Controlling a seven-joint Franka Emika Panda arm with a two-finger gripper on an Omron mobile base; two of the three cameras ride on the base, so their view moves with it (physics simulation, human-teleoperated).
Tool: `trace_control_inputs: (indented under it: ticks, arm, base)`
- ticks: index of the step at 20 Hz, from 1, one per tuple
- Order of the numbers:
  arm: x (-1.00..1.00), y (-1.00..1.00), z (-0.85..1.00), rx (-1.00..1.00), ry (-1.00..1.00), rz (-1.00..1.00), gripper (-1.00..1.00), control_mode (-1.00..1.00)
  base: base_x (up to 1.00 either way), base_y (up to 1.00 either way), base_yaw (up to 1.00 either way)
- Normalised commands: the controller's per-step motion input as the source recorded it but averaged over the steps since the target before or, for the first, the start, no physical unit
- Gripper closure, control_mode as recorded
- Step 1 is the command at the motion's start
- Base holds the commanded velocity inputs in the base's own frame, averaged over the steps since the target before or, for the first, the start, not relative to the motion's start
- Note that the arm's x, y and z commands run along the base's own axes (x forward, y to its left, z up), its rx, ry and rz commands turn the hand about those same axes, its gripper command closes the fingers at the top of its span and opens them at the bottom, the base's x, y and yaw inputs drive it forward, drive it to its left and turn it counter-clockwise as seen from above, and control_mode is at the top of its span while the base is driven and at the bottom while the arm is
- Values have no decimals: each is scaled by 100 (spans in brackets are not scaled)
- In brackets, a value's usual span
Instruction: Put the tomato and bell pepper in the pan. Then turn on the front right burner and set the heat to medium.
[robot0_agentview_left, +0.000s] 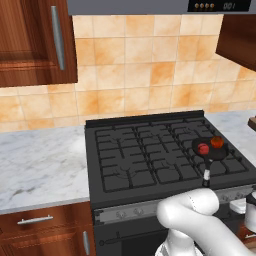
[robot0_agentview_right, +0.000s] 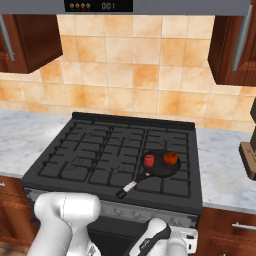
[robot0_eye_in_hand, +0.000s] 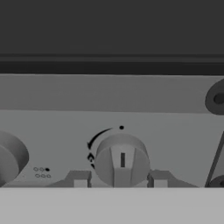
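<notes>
Two dark fingertips (robot0_eye_in_hand: 80, 179) flank a round grey knob (robot0_eye_in_hand: 121, 161) on the stove's smooth front panel, set close at its sides; actual contact I cannot tell. Farther back on the black grid grate, front right burner (robot0_agentview_right: 165, 176), sits the round black pan (robot0_agentview_right: 159, 165), holding lumpy crimson bell pepper (robot0_agentview_right: 149, 160) beside the orange-red tomato (robot0_agentview_right: 171, 158)

Stood close to the grey knob (robot0_eye_in_hand: 121, 160), one fingertip (robot0_eye_in_hand: 79, 179) on each side. Neighbouring knob (robot0_eye_in_hand: 9, 158) well apart leftward. Bare panel (robot0_eye_in_hand: 109, 94) above, under the cooktop's dark edge.
</notes>
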Motion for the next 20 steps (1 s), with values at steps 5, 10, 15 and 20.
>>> trace_control_inputs:
  ticks: [5, 10, 15, 20]
  arm:
    - [0, 0, 0, 0, 0, 0, 100, -100]
    - [0, -3, 0, -2, 0, 0, 100, -100]
    - [0, -13, 0, -28, -8, 0, 100, -100]
    - [0, -12, 0, -34, -2, 0, 100, -100]
  base:
    - [0, 0, 0]
    - [0, 0, 0]
    - [0, 0, 0]
    - [0, 0, 0]
